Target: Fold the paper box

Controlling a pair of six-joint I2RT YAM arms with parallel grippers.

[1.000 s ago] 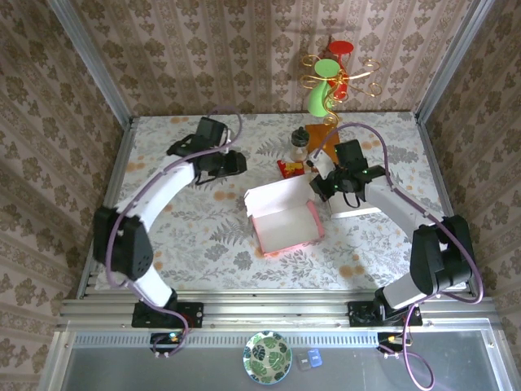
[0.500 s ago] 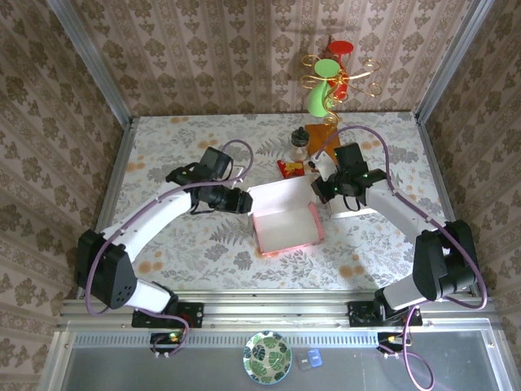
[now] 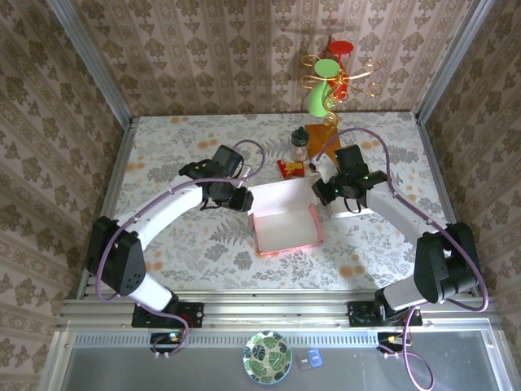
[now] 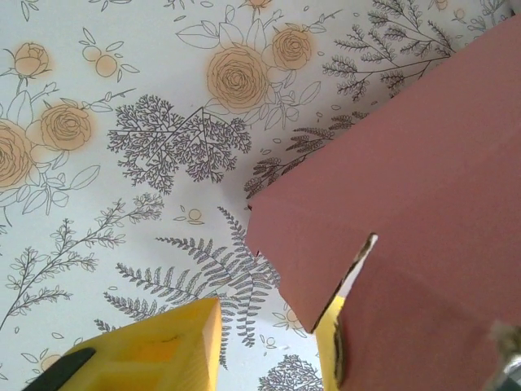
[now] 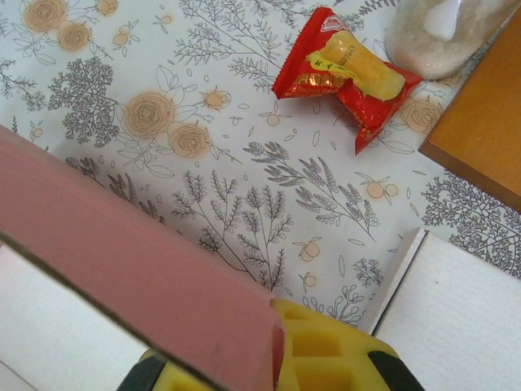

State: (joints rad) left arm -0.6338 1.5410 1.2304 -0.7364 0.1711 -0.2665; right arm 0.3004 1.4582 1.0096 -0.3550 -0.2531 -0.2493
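L gripper (image 3: 241, 200) sat left of the snack packet (image 3: 291, 168) and nearer the arm bases, jaws part-open, straddling the left back corner of the paper box (image 3: 285, 226). In the left wrist view one yellow finger stood clear of the pink wall, so prob. no clamp yet. The box lay just on the near side of the packet, open side up, white inside w/ pink rim. Its long axis ran approx. left-right, spanning from one gripper to the other. R gripper (image 3: 320, 192) sat right of the packet and a bit nearer, closed tight on the box's right back wall, w/ the pink edge running straight into its fingers in the right wrist view. Judgement: both arms were about equally near. The next fold turns on the L jaws, since the corner already lay between them and the R side held the far end.
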